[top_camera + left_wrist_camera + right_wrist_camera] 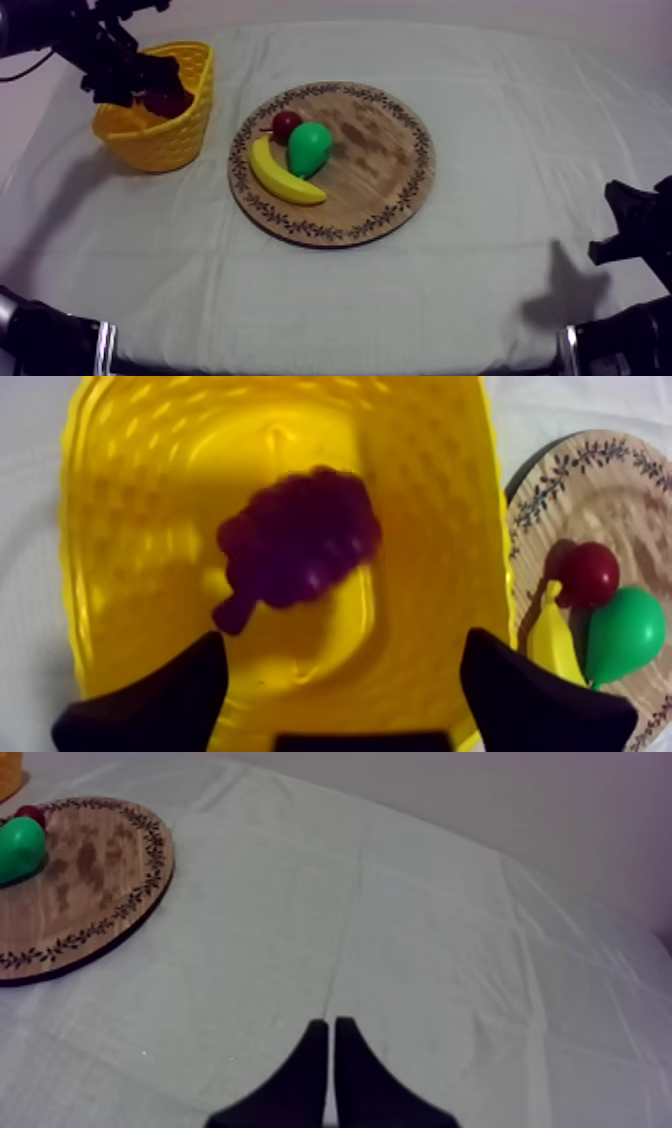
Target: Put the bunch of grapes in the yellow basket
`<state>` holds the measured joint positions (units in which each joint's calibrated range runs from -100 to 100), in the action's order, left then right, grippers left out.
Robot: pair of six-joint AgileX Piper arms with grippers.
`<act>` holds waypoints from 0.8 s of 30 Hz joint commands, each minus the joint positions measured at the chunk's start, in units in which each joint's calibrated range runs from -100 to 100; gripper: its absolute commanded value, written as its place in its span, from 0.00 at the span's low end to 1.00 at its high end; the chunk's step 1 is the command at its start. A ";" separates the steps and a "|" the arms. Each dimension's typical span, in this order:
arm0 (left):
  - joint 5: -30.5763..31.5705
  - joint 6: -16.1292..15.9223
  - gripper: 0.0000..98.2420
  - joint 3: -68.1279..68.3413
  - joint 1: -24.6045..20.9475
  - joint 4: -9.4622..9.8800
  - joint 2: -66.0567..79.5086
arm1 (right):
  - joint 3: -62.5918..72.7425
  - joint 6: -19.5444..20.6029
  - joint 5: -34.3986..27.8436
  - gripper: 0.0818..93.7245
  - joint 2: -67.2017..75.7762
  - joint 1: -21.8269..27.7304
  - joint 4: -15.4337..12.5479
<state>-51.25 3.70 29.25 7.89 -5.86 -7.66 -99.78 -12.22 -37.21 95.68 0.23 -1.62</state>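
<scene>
The grapes (297, 546) lie on the floor of the basket (160, 145), at the upper left of the top view, so the drop looks done. The left pincer (342, 641) hangs above them, spread and empty, probably ready to lift clear. The right pincer (332, 1027), pressed together, idles over the bench (420, 932), out of the way. The banana (283, 178) and pear (308, 148) sit on the board (385, 170).
</scene>
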 commanded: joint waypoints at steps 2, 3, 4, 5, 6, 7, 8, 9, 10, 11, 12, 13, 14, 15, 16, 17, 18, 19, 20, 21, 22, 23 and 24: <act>0.29 0.05 0.92 0.52 0.19 0.10 0.72 | 0.01 -0.01 0.03 0.00 0.00 0.00 -0.02; 0.49 -0.02 0.92 0.76 0.27 0.12 1.08 | 0.01 -0.01 0.03 0.00 0.00 0.00 -0.02; 0.77 -0.10 0.93 1.14 0.35 0.13 1.54 | 0.01 -0.01 0.03 0.00 0.00 0.00 -0.02; 1.12 -0.21 0.93 1.60 0.48 0.14 2.10 | 0.01 -0.01 0.03 0.00 0.00 0.00 -0.02; 1.50 -0.32 0.93 2.15 0.58 0.15 2.72 | 0.01 -0.01 0.03 0.00 0.00 0.00 -0.02; 1.92 -0.50 0.93 2.78 0.66 0.13 3.44 | 0.01 -0.01 0.03 0.00 0.00 0.00 -0.02; 2.26 -0.61 0.93 3.42 0.73 0.14 4.25 | 0.01 -0.01 0.03 0.00 0.00 0.00 -0.02; 2.55 -0.70 0.93 4.06 0.78 0.15 5.13 | 0.01 -0.01 0.03 0.00 0.00 0.00 -0.02; 2.84 -0.74 0.92 4.75 0.82 0.15 6.11 | 0.01 -0.01 0.03 0.00 0.00 0.00 -0.02; 3.12 -0.79 0.90 5.47 0.84 0.14 7.10 | 0.01 -0.01 0.03 0.00 0.00 0.00 -0.02; 3.32 -0.88 0.86 6.14 0.84 0.11 8.08 | 0.01 -0.01 0.03 0.00 0.00 0.00 -0.02; 3.46 -0.94 0.80 6.77 0.79 0.08 9.08 | 0.01 -0.01 0.03 0.00 0.00 0.00 -0.02; 3.58 -1.06 0.74 7.42 0.70 0.02 10.09 | 0.01 -0.01 0.03 0.00 0.00 -0.02 -0.02; 3.69 -1.17 0.68 8.04 0.58 -0.02 11.10 | 0.01 -0.01 0.03 0.00 0.00 -0.04 -0.02; 3.76 -1.28 0.62 8.70 0.49 -0.07 12.15 | 0.01 -0.01 0.03 0.00 0.00 -0.05 -0.02; 3.94 -1.41 0.56 9.51 0.39 -0.10 13.22 | 0.01 -0.01 0.03 0.00 0.00 -0.06 -0.02; 4.21 -1.58 0.51 10.44 0.31 -0.12 14.36 | 0.01 0.00 0.03 0.00 0.00 -0.06 -0.02; 4.54 -1.80 0.46 11.46 0.23 -0.14 15.54 | 0.01 0.01 0.03 0.00 0.00 -0.07 -0.02; 4.94 -2.14 0.41 12.50 0.17 -0.15 16.78 | 0.01 0.00 0.03 0.00 0.00 -0.07 -0.02; 5.47 -2.57 0.36 13.64 0.13 -0.16 18.04 | 0.01 0.00 0.03 0.00 0.00 -0.07 -0.02; 6.15 -3.21 0.29 14.94 0.10 -0.21 19.33 | 0.01 0.01 0.03 0.00 0.00 -0.07 -0.02; 7.04 -4.21 0.22 16.35 0.08 -0.36 20.62 | 0.01 0.02 0.03 0.00 0.00 -0.07 -0.02; 8.03 -4.96 0.17 17.87 0.13 -0.45 21.89 | 0.01 0.02 0.03 0.00 0.00 -0.07 -0.02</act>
<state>-44.33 0.00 44.76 7.99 -6.32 12.18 -99.78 -12.22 -37.21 95.68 0.21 -1.62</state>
